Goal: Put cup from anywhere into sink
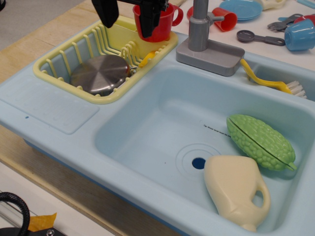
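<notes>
At the top of the frame, a little left of the middle, I see the hand point(129, 15) with its two black fingers spread apart. The left finger hangs over the yellow dish rack point(59, 66). The right finger point(149, 18) is in front of the red cup point(162, 25), and I cannot tell if it touches the rim or goes inside. So the hand is open and does not hold anything.

The cup stands upright at the far right corner of the rack, with its handle pointing to the right, near the grey faucet point(199, 29). It is not in the sink point(147, 123), which fills the middle and the lower right of the frame.

Inside the sink, at the lower right, a green bumpy vegetable point(260, 141) and a cream jug point(236, 189) lie close together beside the dark drain hole point(199, 163). A metal lid point(100, 73) rests in the rack. At the upper right, on the desk point(44, 39), I see a smaller red cup point(225, 18) and a blue cup point(300, 33).
</notes>
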`<state>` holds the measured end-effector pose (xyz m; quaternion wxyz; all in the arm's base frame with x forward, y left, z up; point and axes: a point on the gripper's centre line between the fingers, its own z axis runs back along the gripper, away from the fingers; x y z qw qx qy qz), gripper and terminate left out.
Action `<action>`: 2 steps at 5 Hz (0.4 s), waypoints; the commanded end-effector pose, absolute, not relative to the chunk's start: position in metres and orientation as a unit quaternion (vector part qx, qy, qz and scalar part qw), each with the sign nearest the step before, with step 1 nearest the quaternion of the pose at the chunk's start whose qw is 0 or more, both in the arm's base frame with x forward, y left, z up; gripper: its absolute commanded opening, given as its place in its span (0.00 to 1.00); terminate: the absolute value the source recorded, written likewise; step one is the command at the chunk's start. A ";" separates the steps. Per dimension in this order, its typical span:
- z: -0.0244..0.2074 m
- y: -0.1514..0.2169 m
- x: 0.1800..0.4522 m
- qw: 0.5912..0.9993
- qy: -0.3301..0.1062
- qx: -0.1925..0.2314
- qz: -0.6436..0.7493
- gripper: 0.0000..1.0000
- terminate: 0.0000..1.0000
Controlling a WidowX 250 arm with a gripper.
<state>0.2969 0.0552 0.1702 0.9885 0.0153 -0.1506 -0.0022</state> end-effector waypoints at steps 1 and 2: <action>0.185 0.062 0.311 0.971 -0.200 0.012 -0.133 1.00 0.00; 0.195 0.059 0.322 0.959 -0.212 0.018 -0.186 1.00 0.00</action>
